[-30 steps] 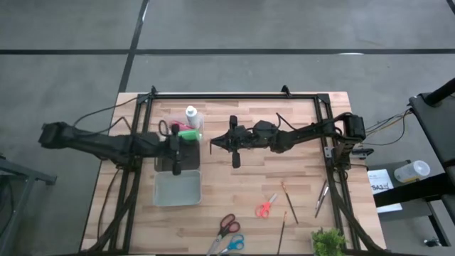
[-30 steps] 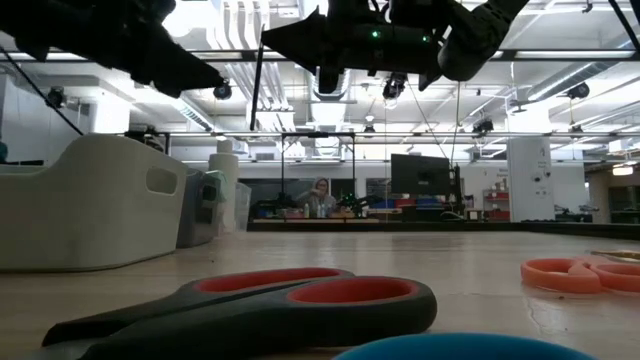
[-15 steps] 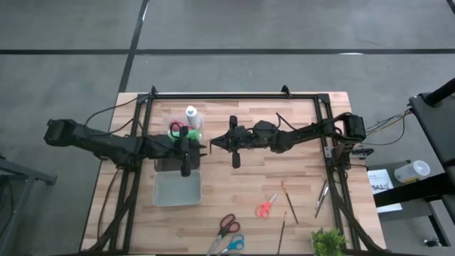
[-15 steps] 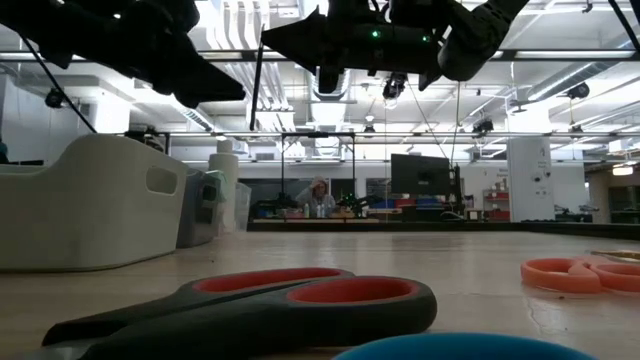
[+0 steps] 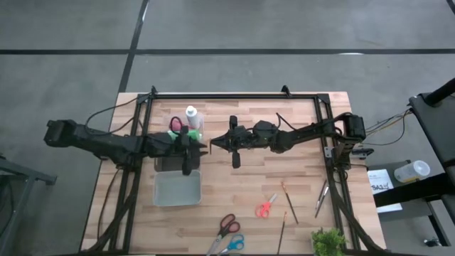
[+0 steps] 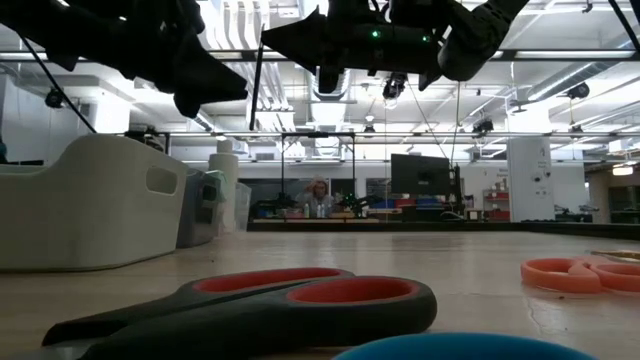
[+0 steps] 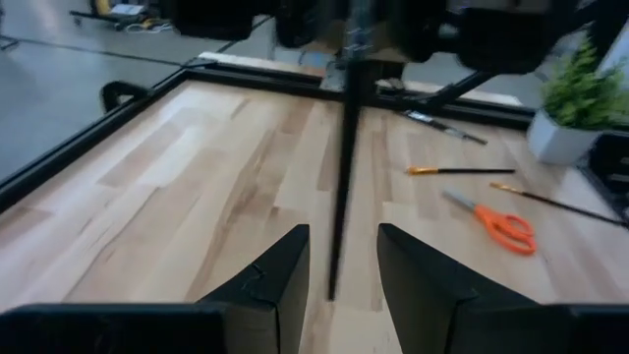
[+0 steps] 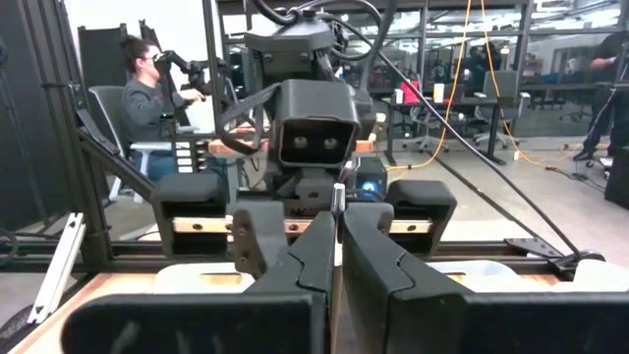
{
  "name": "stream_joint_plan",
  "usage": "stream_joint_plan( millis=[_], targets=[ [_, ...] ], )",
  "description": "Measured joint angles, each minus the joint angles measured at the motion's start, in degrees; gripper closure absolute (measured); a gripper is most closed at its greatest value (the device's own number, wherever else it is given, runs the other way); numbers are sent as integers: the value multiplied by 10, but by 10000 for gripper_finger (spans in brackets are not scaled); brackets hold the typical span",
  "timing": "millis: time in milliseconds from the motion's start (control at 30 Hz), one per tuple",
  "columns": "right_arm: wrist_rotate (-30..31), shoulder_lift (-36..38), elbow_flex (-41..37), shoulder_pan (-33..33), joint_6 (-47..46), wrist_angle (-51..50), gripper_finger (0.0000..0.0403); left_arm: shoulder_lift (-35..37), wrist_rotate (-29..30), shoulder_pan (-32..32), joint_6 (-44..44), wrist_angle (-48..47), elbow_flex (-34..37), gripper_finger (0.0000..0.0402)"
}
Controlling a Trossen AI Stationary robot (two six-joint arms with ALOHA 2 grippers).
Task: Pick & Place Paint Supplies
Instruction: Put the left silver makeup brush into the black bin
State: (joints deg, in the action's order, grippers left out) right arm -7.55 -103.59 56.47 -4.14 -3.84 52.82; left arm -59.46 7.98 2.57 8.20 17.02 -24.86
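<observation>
**Brush Held Mid-Air Between Two Claws, Most Supplies Not Yet Sorted**

A thin, dark, straight brush [image 7: 342,177] stands nearly upright in the air above the middle of the table. The right claw [image 8: 337,218] is clenched on it, its two fingers pressed together with only the sliver of the handle between them. The left claw [image 7: 341,231] faces it from close by, released, with its fingers spread on either side of the stick and not touching it. This looks like a handover about to happen.

The task seems to be in its early or middle part. The white bottle [image 5: 190,114], red bottle [image 5: 175,126] and green bottle [image 5: 190,134] stand clustered at the far end of the bin [image 5: 200,186]; whether they are inside it or just beside it cannot be told. The visible part of the bin shows nothing in it. Two loose brushes [image 5: 288,201] lie on the near right of the table [image 5: 249,181], well apart from the bin, so they are left to fetch.

The bottles are small, rounded plastic. The bin is a pale, smooth, rectangular tub with rounded corners. The table is light wood in butcher-block strips, ringed by a black metal frame. Orange scissors [image 5: 266,207] lie near the loose brushes.
</observation>
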Motion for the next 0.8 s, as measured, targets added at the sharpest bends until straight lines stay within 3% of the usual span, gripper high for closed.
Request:
stream_joint_plan(
  millis=[400,800],
  targets=[
    [0,0,0,0,0,0,390,-11,-1,-4,-2,13,0,272],
    [0,0,0,0,0,-3,390,-76,-1,-14,-7,78,0,272]
  ],
)
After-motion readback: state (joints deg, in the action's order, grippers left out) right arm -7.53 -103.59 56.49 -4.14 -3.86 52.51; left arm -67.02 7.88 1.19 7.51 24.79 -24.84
